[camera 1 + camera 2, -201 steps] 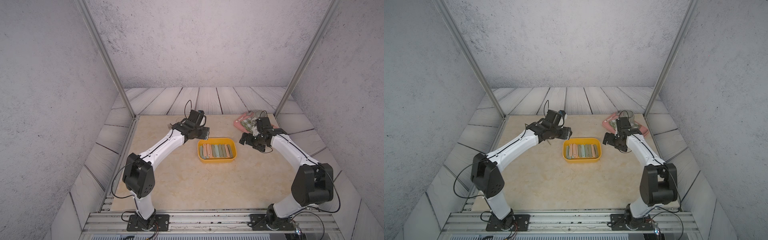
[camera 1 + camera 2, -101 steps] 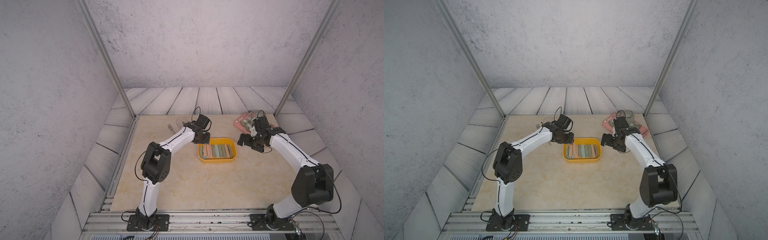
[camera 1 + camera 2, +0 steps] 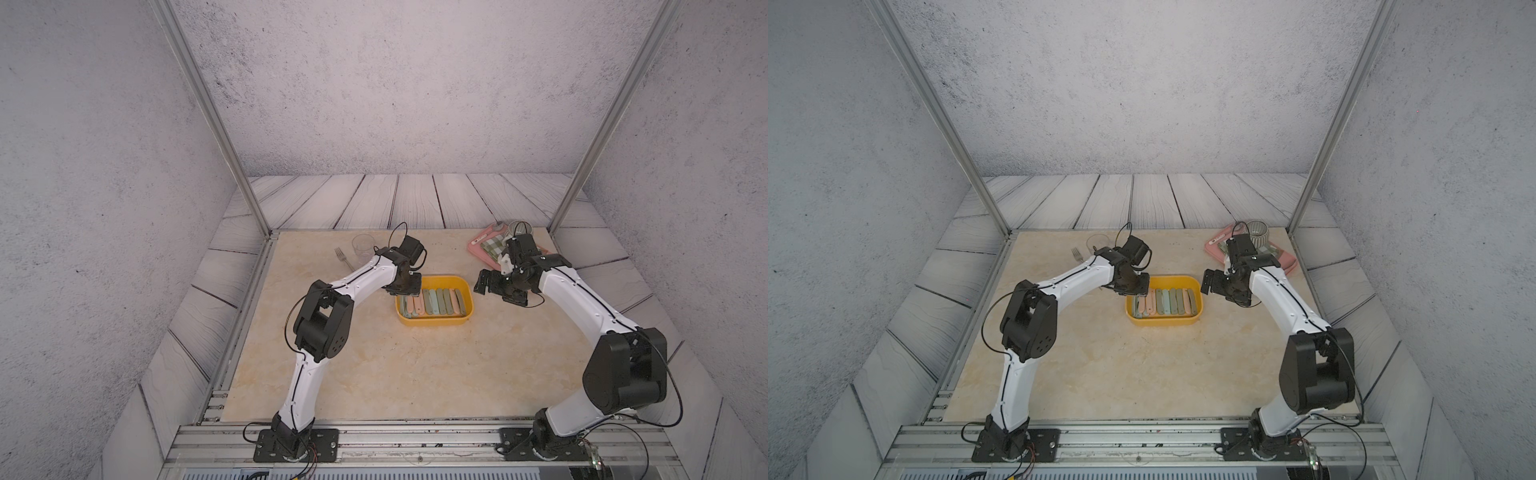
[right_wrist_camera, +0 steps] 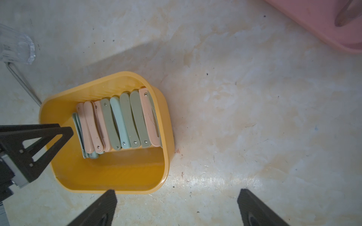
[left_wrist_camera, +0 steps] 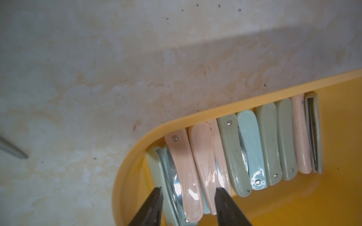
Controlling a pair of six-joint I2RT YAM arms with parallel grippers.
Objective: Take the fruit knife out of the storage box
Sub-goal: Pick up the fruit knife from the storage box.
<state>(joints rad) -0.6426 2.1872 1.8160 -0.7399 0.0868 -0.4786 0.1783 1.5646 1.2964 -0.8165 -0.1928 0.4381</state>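
The yellow storage box (image 3: 434,326) (image 3: 1163,322) sits mid-table and holds a row of several folded fruit knives (image 3: 432,301) (image 4: 117,125) with pink, green and pale blue handles. My left gripper (image 3: 405,286) (image 5: 189,190) reaches down into the box's left end. Its jaws stand partly apart, straddling a pink knife (image 5: 186,166) and the green knives beside it, with no firm grip showing. My right gripper (image 3: 488,286) (image 4: 176,195) hovers wide open over bare table just outside the box's right wall (image 4: 166,137), holding nothing.
A pink tray (image 3: 478,249) (image 4: 323,23) with a checked cloth and a small bowl lies at the back right, behind the right arm. A clear glass (image 3: 362,245) and a fork (image 3: 343,257) lie at the back left, behind the left arm.
My left arm has dropped from above the box's left end down into it, its jaws narrowing around the knives. The right arm has barely moved.
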